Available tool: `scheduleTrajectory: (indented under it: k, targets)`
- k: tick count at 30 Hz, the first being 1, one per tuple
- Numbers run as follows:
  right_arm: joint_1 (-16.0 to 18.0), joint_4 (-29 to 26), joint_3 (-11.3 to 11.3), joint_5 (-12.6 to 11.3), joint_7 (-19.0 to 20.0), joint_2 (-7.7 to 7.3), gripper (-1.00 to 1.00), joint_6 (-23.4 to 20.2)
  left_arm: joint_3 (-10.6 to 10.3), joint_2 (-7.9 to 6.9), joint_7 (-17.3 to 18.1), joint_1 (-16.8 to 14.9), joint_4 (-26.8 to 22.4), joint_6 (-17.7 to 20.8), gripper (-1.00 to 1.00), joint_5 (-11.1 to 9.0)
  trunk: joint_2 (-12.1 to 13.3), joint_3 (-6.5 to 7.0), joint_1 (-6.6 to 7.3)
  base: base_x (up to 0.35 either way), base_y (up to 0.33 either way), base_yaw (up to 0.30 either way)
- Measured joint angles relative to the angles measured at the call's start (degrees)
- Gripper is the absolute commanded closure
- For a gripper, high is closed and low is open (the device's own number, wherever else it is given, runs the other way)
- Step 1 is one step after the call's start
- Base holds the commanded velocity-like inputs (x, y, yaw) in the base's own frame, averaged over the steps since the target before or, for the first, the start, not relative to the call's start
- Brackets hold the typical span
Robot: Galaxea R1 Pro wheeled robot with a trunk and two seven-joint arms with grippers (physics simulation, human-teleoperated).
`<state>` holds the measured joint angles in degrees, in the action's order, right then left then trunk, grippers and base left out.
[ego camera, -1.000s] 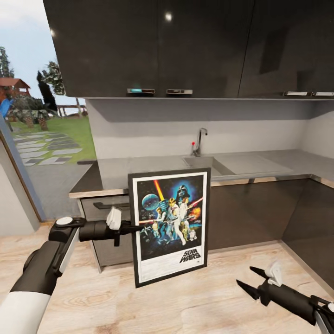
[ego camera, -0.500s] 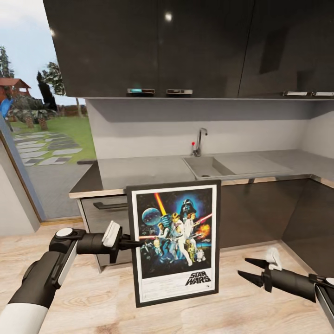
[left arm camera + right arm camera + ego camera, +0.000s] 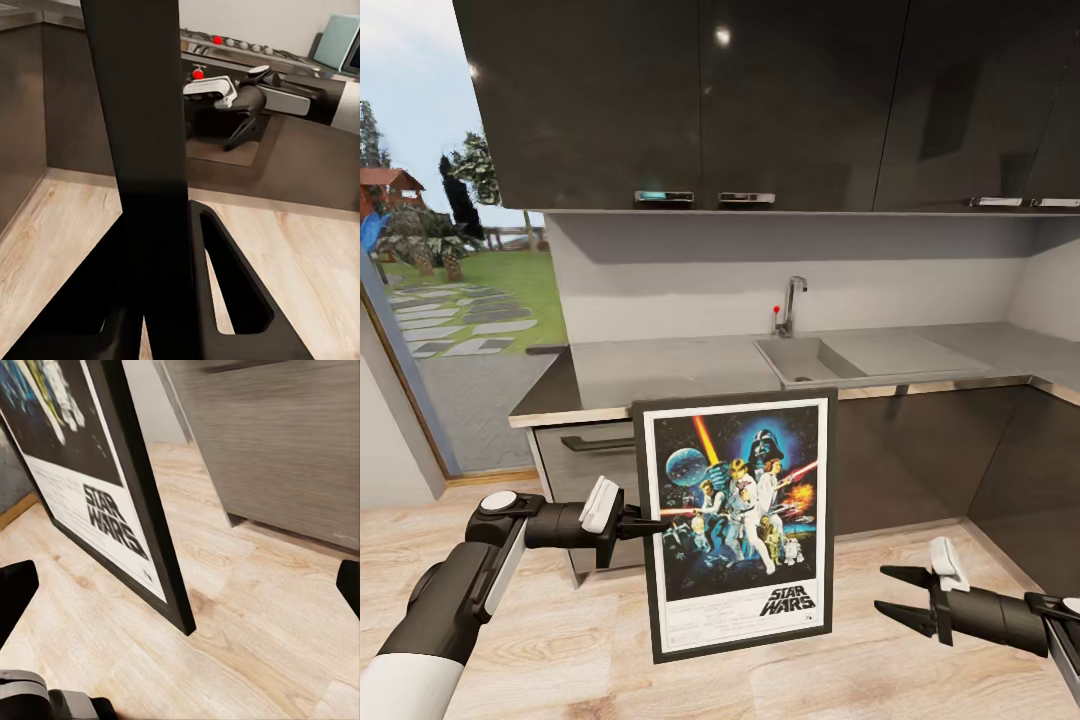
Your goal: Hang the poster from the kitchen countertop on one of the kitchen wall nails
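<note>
Dark cabinets and the kitchen countertop [image 3: 660, 365] fill mid-frame. At lower centre, the left gripper [image 3: 650, 524] pinches the poster [image 3: 735, 522] by one edge; it could swing or slip. Lower right, the right gripper [image 3: 895, 592] gapes empty.

The head camera looks forward and slightly down at the grey kitchen counter [image 3: 690, 365] from some way back. The left wrist camera sits hard against the edge of the tall black-framed Star Wars poster [image 3: 139, 150]. The right wrist camera views that poster's [image 3: 97, 502] lower corner, near pale wooden floor [image 3: 247, 615].
</note>
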<state>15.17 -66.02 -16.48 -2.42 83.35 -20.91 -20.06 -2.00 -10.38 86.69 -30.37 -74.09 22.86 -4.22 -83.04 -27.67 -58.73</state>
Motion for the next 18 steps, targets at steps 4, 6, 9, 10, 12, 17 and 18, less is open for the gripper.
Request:
scheduleTrajectory:
  k: [4,6,9,10,12,17,18]
  targets:
    - [0.02,-0.17,0.65,-0.02,1.01,0.05,-1.00,-0.04,-0.07,0.05,0.00,0.00,-0.20,0.03,1.00,0.00,0.00,0.00,0.00,0.000,0.000,0.000]
    - [0.02,-0.21,2.40,-0.02,1.13,0.07,-1.00,-0.06,-0.08,0.06,0.00,0.00,-0.22,0.04,1.00,-0.02,0.00,0.00,0.00,0.000,0.000,0.000]
    - [0.06,-0.18,4.63,-0.04,1.17,0.12,-1.00,-0.06,-0.13,0.06,0.00,0.00,-0.31,0.04,1.00,-0.01,0.00,0.00,0.00,0.000,0.000,0.000]
    - [0.07,-0.17,4.97,-0.05,1.18,0.13,-1.00,-0.07,-0.12,0.06,0.00,0.00,-0.34,0.06,1.00,-0.01,0.00,0.00,0.00,0.000,0.000,0.000]
    - [0.08,-0.17,5.45,-0.06,1.19,0.15,-1.00,-0.04,-0.14,0.06,0.00,0.00,-0.37,0.08,1.00,-0.01,0.00,0.00,0.00,0.000,0.000,0.000]
    - [0.09,-0.13,6.22,-0.07,1.20,0.32,-1.00,-0.01,-0.17,0.06,0.00,0.00,-0.47,0.05,1.00,-0.04,0.00,0.00,0.00,0.000,0.000,0.000]
    - [0.09,-0.11,6.25,-0.07,1.20,0.34,-1.00,-0.01,-0.17,0.06,0.00,0.00,-0.50,0.05,1.00,-0.05,0.00,0.00,0.00,0.000,0.000,0.000]
